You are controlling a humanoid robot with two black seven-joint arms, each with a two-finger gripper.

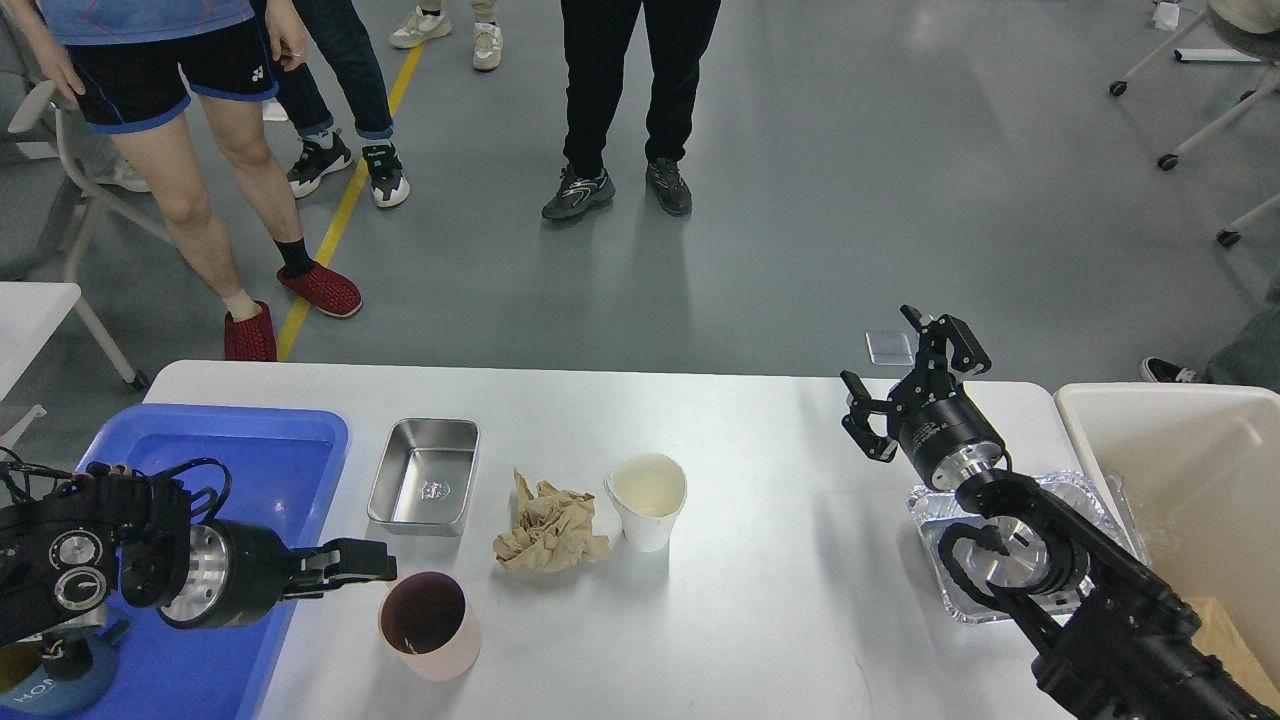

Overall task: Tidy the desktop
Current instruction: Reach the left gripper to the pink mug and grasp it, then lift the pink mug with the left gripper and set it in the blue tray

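glossy white desktop (760,600), rounded corners, long axis left-right; left gripper (372,566) unreadable side-on, right gripper (908,374) fingers spread, empty.

Both arms matte black with polished silver joint rings. Left arm (120,570): two round dial-like caps on the housing, thin black cable loops above. Right arm (1080,600): black cylindrical wrist with small white lettering, cable loop over a silver disc, black jointed finger linkages.

We see a steel pan (424,486), crumpled paper (551,528), white cup (649,500), pink cup (430,625), blue tray (270,440) left, beige bin (1180,440) right.
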